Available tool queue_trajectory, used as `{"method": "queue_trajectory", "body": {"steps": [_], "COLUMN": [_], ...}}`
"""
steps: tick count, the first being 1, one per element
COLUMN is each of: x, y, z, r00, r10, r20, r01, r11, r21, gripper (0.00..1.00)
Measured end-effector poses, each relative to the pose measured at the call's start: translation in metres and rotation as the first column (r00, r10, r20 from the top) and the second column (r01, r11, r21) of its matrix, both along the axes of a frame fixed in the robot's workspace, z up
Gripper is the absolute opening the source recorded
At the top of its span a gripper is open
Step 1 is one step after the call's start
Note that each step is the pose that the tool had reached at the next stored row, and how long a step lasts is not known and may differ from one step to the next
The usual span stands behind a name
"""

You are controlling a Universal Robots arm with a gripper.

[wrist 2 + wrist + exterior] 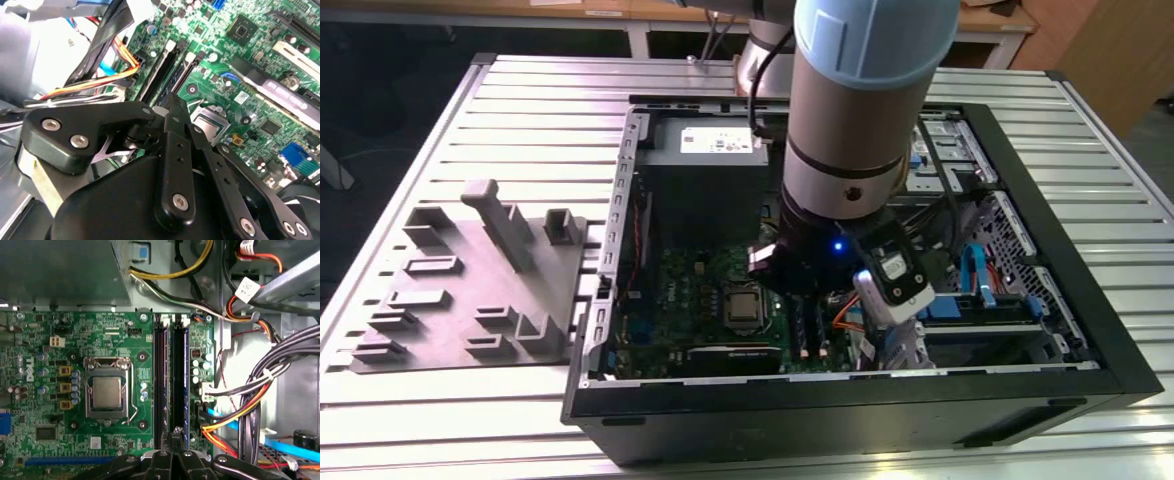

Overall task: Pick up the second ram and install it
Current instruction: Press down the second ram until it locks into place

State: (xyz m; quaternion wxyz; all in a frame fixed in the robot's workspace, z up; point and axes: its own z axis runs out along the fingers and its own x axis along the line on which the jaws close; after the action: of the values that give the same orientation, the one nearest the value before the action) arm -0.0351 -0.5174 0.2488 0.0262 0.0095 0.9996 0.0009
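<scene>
Grey-and-light-blue jointed robot arm comes in from the far side of the exterior view, wrist pointing straight down. Black metal linkage gripper hangs at the arm's lower end. In both wrist views the linkages fold inward and the slim black fingers meet at the tips, no visible gap between them.
</scene>
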Motion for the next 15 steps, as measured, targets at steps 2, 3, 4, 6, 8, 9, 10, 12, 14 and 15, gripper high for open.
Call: {"method": "queue_trajectory", "body": {"steps": [2, 3, 4, 6, 8, 9, 10, 12, 14, 15], "x": [0.0, 0.0, 0.0, 0.0, 0.0, 0.0, 0.0, 0.0, 0.0, 0.0], "y": [0.0057, 0.0089, 0.0122, 0.0191, 0.0254, 0.028, 0.0303, 0.0313, 0.0314, 0.0315], "z": [-0.0001, -0.0002, -0.0003, -0.0003, -0.0005, -0.0006, -0.0006, -0.0001, 0.0027, 0.0035], "r00": [1.0, 1.0, 1.0, 1.0, 1.0, 1.0, 1.0, 1.0, 1.0, 1.0], "r10": [0.0, 0.0, 0.0, 0.0, 0.0, 0.0, 0.0, 0.0, 0.0, 0.0], "r20": [0.0, 0.0, 0.0, 0.0, 0.0, 0.0, 0.0, 0.0, 0.0, 0.0], "r01": [0.0, 0.0, 0.0, 0.0, 0.0, 0.0, 0.0, 0.0, 0.0, 0.0], "r11": [1.0, 1.0, 1.0, 1.0, 1.0, 1.0, 1.0, 1.0, 1.0, 1.0], "r21": [0.0, 0.0, 0.0, 0.0, 0.0, 0.0001, 0.0, -0.0001, 0.0, 0.0], "gripper": [0.1, 0.1, 0.1, 0.1, 0.1, 0.1, 0.1, 0.1, 0.1, 0.1]}}
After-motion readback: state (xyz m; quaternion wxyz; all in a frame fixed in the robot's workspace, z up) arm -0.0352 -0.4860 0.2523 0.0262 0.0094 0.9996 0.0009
